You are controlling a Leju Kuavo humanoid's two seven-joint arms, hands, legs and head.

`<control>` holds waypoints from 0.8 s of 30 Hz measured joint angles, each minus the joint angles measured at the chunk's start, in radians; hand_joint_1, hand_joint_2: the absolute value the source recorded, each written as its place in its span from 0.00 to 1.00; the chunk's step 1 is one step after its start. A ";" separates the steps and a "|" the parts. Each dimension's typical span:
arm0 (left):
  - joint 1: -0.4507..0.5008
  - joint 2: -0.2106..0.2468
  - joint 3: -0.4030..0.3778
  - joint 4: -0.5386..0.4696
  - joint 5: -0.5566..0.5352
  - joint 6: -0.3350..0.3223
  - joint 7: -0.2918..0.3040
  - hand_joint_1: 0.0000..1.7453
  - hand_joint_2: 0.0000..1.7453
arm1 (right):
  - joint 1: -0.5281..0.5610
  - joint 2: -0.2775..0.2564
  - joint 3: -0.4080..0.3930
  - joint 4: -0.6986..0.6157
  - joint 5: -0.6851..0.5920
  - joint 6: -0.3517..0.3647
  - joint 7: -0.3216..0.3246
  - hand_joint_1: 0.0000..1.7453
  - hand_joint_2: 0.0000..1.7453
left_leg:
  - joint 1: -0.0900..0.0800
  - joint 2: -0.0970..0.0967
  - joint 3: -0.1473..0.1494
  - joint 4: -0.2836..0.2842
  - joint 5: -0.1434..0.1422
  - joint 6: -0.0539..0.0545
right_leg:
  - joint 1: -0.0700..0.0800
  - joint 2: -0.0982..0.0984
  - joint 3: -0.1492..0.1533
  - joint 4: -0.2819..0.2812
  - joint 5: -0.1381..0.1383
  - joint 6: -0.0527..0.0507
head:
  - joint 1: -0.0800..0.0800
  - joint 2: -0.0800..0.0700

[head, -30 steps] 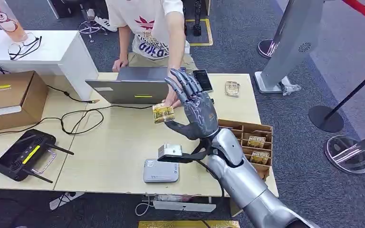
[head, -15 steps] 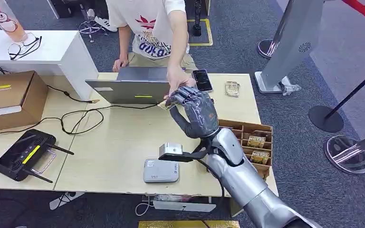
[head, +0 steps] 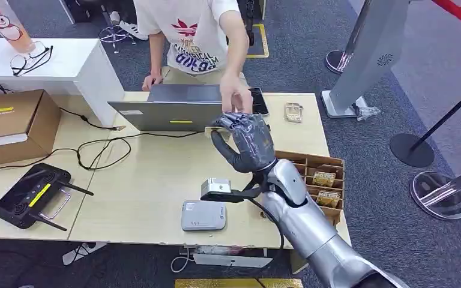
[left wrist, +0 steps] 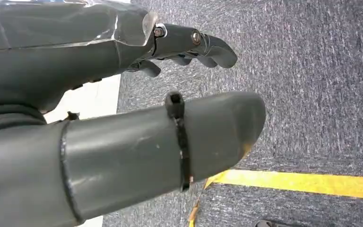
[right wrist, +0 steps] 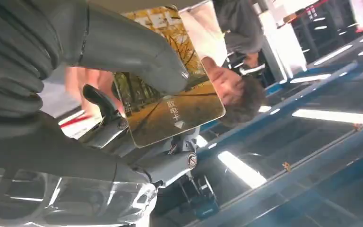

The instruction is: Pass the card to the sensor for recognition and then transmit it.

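My right hand (head: pixel 251 141) is raised over the far middle of the table (head: pixel 150 180), its fingers curled around a yellow card (head: pixel 215 129) with an autumn-tree picture. In the right wrist view the card (right wrist: pixel 179 118) sits pinched between the thumb (right wrist: pixel 123 47) and the darker fingers. A person's hand (head: pixel 235 96) hovers just beyond my hand, apart from the card. The grey sensor box (head: pixel 203 216) lies flat near the table's front edge, to the left of my forearm. My left hand (left wrist: pixel 123 142) hangs over the carpet and holds nothing, its fingers apart.
A laptop (head: pixel 168 108) and a phone (head: pixel 258 101) lie behind my right hand. A brown card rack (head: pixel 315 177) with several cards sits at the right edge. A cardboard box (head: pixel 12 123), a black controller (head: pixel 30 195) and cables (head: pixel 96 150) are on the left.
My right hand was spread open while the person pressed the card to it. The fingers closed on the card, and the person's hand has drawn back.
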 joint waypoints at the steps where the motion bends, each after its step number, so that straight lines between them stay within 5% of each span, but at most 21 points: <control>1: 0.000 0.000 0.000 0.000 0.000 0.000 0.000 0.00 0.00 | 0.000 0.000 0.000 0.001 -0.013 0.006 -0.005 1.00 1.00 | 0.000 0.000 0.000 0.000 0.000 0.000 | 0.000 0.000 0.000 0.000 0.000 0.000 | 0.000 0.000; 7: 0.001 0.001 0.001 0.000 0.001 -0.001 -0.002 0.00 0.00 | 0.000 0.002 0.000 0.000 -0.126 0.091 -0.041 1.00 1.00 | 0.000 0.000 0.000 0.000 0.000 0.000 | 0.000 0.000 0.000 0.000 0.000 0.000 | 0.000 0.000; 13: 0.001 0.005 0.011 0.000 0.001 -0.005 -0.008 0.00 0.00 | 0.007 0.002 -0.010 -0.032 -0.432 0.364 -0.079 1.00 1.00 | 0.000 0.000 0.000 0.000 0.000 0.000 | 0.000 0.000 0.000 0.000 0.000 0.000 | 0.000 0.000; 24: 0.001 0.012 0.024 0.002 0.002 -0.021 -0.007 0.00 0.00 | 0.031 0.002 -0.017 -0.064 -0.745 0.710 -0.037 1.00 1.00 | 0.000 0.000 0.000 0.000 0.000 0.000 | 0.000 0.000 0.000 0.000 0.000 0.000 | 0.000 0.000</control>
